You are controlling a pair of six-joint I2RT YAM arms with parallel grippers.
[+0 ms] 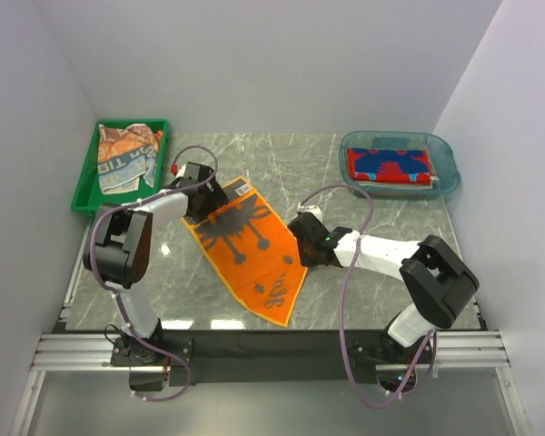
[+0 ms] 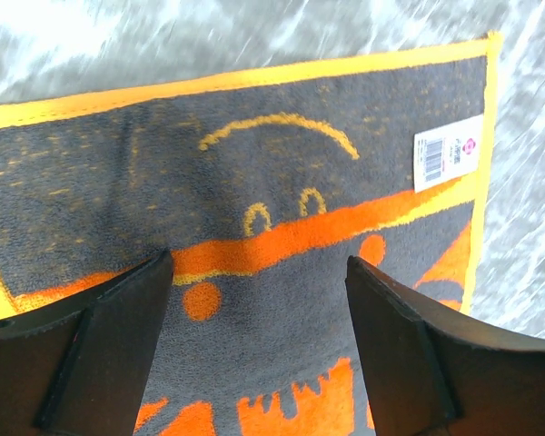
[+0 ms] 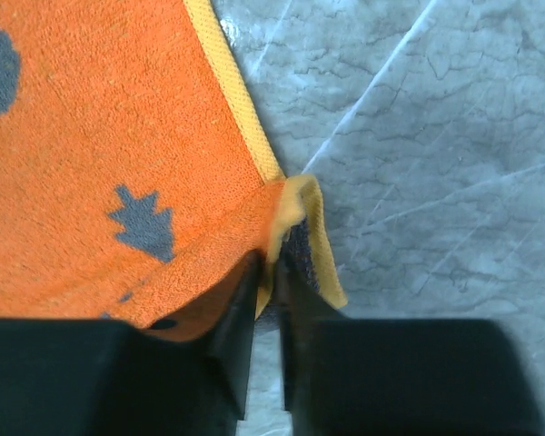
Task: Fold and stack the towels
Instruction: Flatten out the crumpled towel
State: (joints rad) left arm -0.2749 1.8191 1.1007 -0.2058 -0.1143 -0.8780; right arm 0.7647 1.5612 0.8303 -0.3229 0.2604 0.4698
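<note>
Orange fills the near part of the scene: the orange towel [image 1: 245,250] lies spread flat and slantwise on the marble tabletop [image 1: 282,159], one tip pointing back toward my bases. I judge it is laid out like this so that it can be folded cleanly.

A little farther out, my right claw [image 3: 271,263] is pinched narrow on the towel's right-hand corner. The yellow hem is bunched and lifted between the fingers, and the rest of the cloth lies on the marble. A hold on a corner gives me a handle for carrying that side across.

Beyond it, my left claw [image 2: 257,263] hangs wide over the grey patterned end near the white label [image 2: 445,153], gripping nothing. I take it to be lining up on the matching far corner.

Farthest off, the green tray [image 1: 84,186] at the left holds crumpled towels [image 1: 127,156] waiting their turn. The blue tub [image 1: 447,159] at the right holds a folded red towel [image 1: 391,165], the start of the stack.
</note>
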